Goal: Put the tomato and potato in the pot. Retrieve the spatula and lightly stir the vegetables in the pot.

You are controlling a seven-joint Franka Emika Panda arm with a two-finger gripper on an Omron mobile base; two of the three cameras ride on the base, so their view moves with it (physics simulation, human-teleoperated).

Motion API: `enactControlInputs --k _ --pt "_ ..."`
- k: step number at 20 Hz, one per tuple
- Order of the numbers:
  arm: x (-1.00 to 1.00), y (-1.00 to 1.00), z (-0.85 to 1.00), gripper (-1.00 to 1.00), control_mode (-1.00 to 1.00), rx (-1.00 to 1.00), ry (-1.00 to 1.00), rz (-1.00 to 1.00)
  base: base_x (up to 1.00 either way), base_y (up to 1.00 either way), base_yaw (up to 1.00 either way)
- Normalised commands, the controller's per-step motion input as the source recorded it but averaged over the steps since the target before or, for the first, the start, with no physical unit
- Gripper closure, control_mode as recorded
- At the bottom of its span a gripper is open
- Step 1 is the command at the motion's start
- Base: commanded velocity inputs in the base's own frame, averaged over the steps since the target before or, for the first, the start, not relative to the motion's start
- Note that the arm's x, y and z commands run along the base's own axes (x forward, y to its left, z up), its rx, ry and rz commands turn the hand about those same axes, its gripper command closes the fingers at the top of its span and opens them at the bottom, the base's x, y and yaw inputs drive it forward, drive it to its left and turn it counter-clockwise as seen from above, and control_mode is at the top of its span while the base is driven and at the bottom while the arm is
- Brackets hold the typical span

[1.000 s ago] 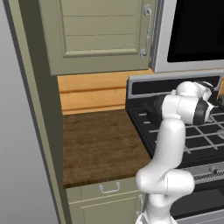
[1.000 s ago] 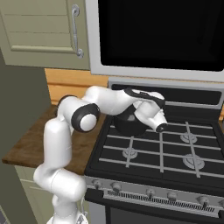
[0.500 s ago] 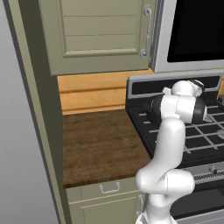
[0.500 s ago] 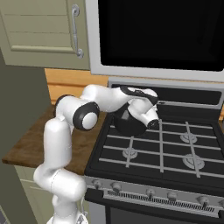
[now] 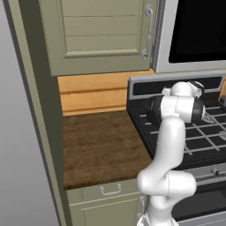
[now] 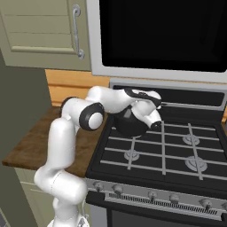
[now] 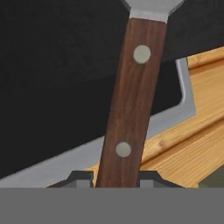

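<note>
Glossy white arm of rounded tubular segments, dark joint rings, 2 small dark fingers.

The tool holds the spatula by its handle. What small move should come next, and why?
Probably tilt the hand down so the blade points toward the pot. The tool is shut on the spatula, but the hand view faces the wooden back wall, not the pot's inside.

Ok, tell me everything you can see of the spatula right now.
In the hand view the spatula shows a reddish-brown, wood-looking handle with two pale round rivets, running up from between the hand's two dark tips, which are shut on its lower end. At the top a pale grey blade begins, cut off by the frame. Nothing else visibly touches it.
</note>
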Motion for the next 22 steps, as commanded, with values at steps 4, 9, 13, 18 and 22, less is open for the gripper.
enactControlInputs --k 4,9,13,18,22 --pt "-0.28 -0.06 -0.14 1.0 -1.0 -0.23 -0.06 0.0 0.0 0.0 0.0" --pt "-0.19 0.0 0.0 1.0 -1.0 -0.17 0.0 0.0 0.0 0.0 0.0" --pt "-0.03 0.0 0.0 1.0 -1.0 -0.17 0.0 0.0 0.0 0.0 0.0" --pt "-0.04 0.0 0.0 1.0 -1.0 -0.18 0.0 0.0 0.0 0.0 0.0" --pt "0.0 0.0 0.0 1.0 -1.0 -0.17 -0.06 0.0 0.0 0.0 0.0"
